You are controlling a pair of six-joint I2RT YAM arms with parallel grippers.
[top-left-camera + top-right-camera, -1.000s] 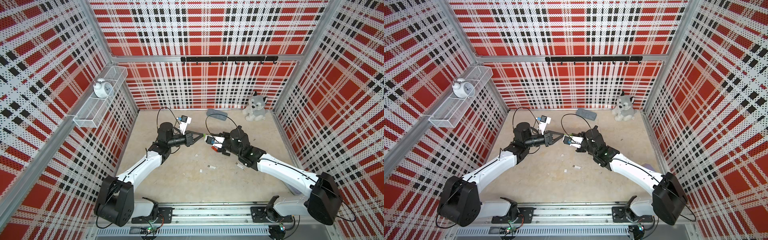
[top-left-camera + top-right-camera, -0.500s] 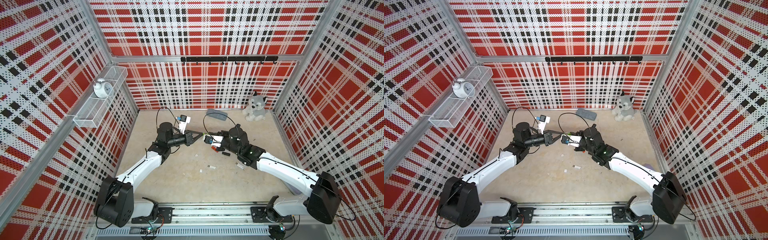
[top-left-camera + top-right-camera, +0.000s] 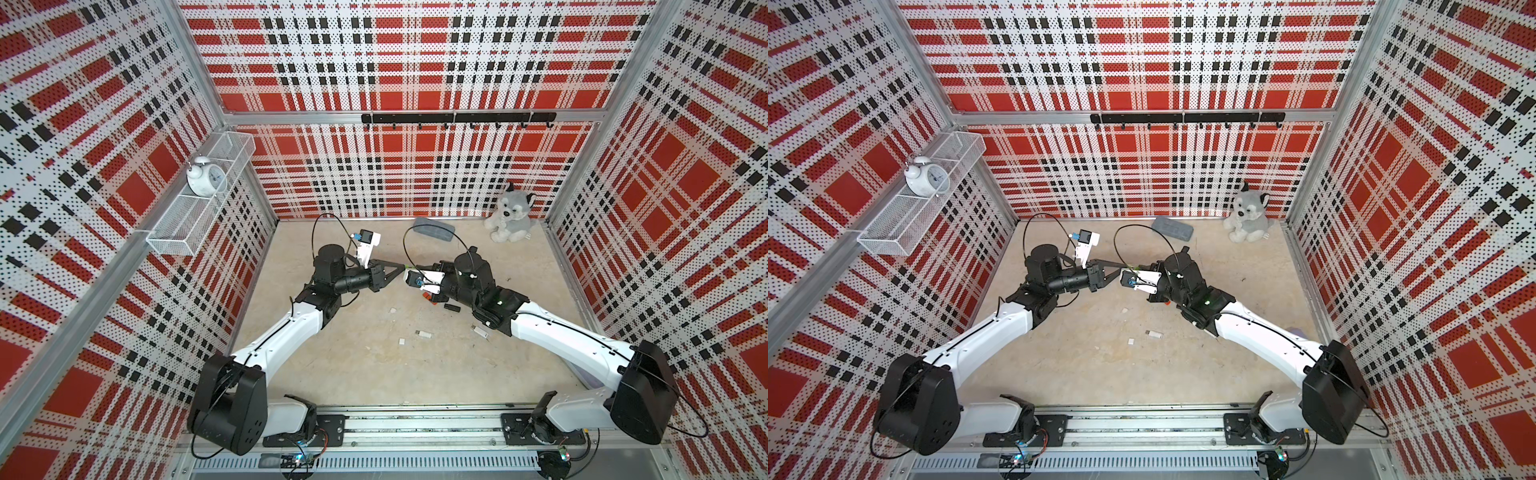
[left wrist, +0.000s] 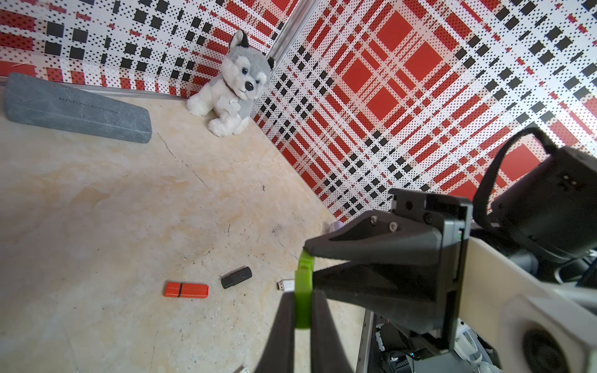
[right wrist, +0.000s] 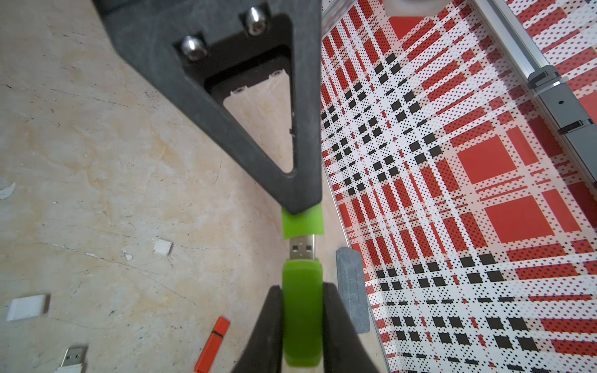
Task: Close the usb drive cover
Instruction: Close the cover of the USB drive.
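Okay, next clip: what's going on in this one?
The two arms are capping a green USB drive in the air. The right tool is shut on its body, metal plug bare. The left tool pinches the green cap, lined up with the plug's tip at its mouth; most of the plug is exposed, so the cover is not on yet. An orange drive and a black drive lie on the table.

The usb drive (image 5: 302, 310) is matt green plastic with a shiny metal plug (image 5: 302, 248); the husky toy (image 4: 232, 87) is fuzzy cloth.
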